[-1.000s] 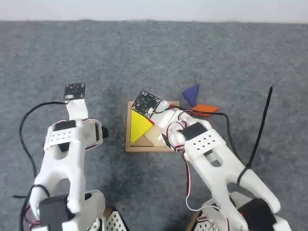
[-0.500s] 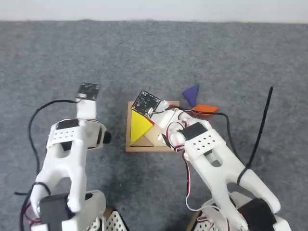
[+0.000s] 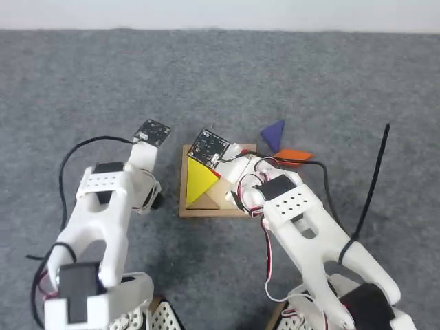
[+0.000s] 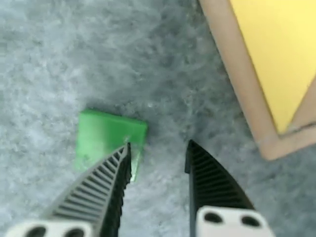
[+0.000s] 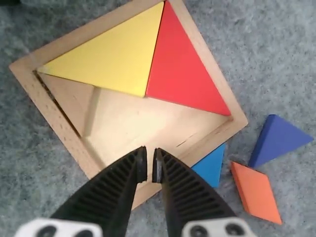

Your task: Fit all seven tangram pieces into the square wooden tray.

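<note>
Wooden tray (image 3: 206,212) sits centre frame in the high view, yellow triangle (image 3: 199,180) and red triangle (image 5: 182,74) seated together, a wood-coloured triangle in the corner, bare wood left for four more. Green square (image 4: 109,140) lies on the grey surface (image 3: 309,82) near the tray; left gripper (image 4: 158,147) hangs over it, fingers spread, likely lining up a pick. Right gripper (image 5: 149,154) hovers above the tray's rim, fingers nearly closed on nothing. Blue triangle (image 3: 273,133) and orange piece (image 3: 294,155) wait right of centre
</note>
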### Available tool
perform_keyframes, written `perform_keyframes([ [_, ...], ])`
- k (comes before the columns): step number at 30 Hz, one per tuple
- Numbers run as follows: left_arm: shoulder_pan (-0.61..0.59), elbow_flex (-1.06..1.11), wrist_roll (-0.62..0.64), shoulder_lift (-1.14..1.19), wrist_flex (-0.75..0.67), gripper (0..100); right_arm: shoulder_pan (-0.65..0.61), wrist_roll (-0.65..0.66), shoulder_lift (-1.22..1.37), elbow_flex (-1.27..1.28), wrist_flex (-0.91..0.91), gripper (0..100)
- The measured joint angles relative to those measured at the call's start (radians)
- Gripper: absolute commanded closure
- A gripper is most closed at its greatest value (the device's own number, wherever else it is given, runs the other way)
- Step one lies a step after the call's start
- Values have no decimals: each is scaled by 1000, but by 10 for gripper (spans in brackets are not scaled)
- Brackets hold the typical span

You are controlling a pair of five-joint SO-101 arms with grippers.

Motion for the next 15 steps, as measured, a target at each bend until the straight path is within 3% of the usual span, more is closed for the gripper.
perform_keyframes([
  [15,-52,-84,-123,-46,95,768,0,0,0,0,0,957],
])
